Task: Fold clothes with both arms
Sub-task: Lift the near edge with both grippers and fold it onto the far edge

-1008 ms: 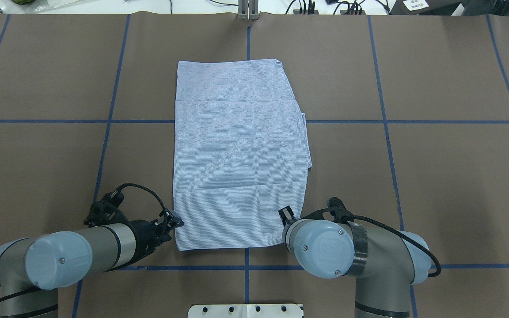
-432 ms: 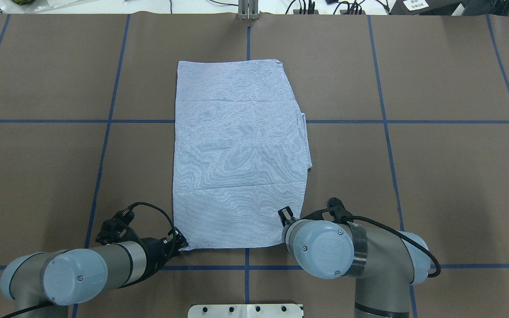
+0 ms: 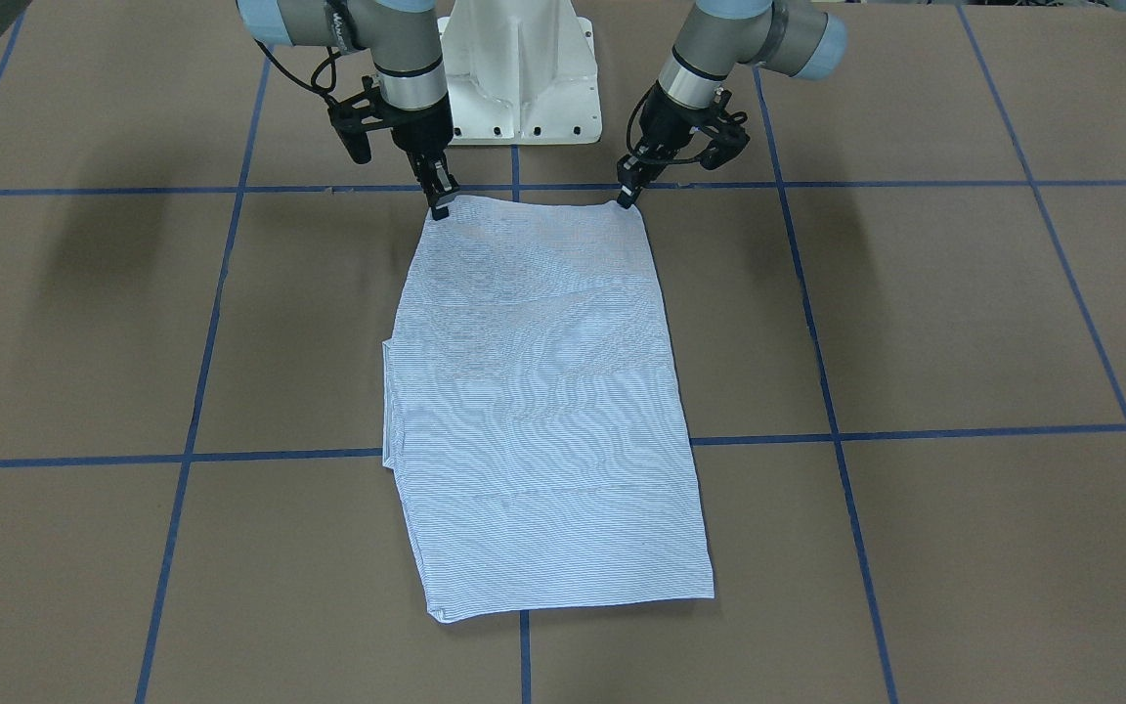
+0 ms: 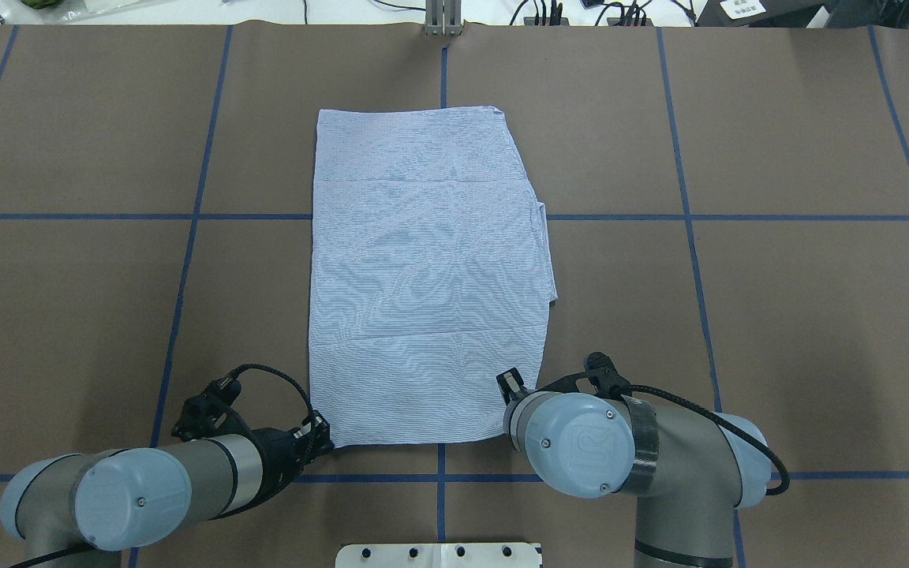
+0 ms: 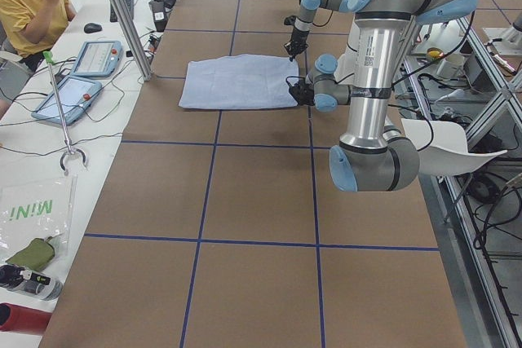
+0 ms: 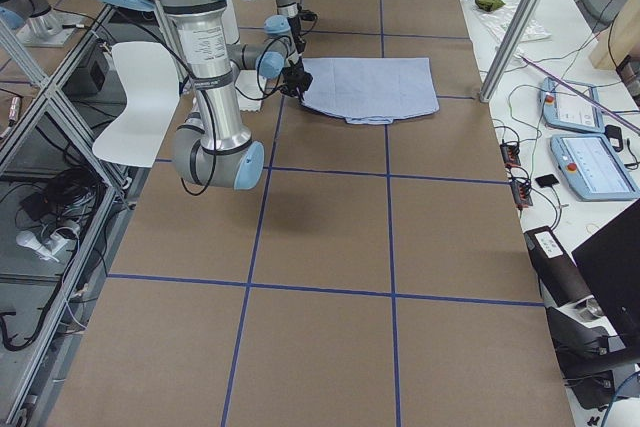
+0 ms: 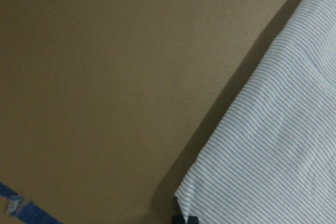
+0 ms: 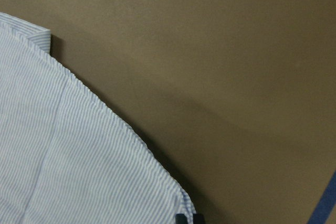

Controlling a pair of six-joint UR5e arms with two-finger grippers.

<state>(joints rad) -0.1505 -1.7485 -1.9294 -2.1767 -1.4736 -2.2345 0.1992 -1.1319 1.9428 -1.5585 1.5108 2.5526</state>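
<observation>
**Shirt** [image 4: 427,276]: light blue with a fine white stripe, already folded to one long panel. It lay flat on the brown bench [image 4: 778,315], reaching away from both claws, with its near hem running between them.

**Left claw** [image 3: 628,193]: tips pointed down at the hem corner on its own side, touching the cloth. It was pinched on the fabric.

**Right claw** [image 3: 440,200]: set the same way at the opposite hem corner. It was pinched on the fabric too.

**Step in hand, as I judged it:** taking both near corners so the hem could be carried over towards the far end.

**Handling notes:**
- Each claw would need to catch every layer at its corner, not just the top one.
- Both should rise together and keep the hem taut between them, so the crease falls square.
- Thin cotton slips easily.
- A small flap [image 4: 545,260] stood out beyond the right claw along that edge and might drag loose.
</observation>
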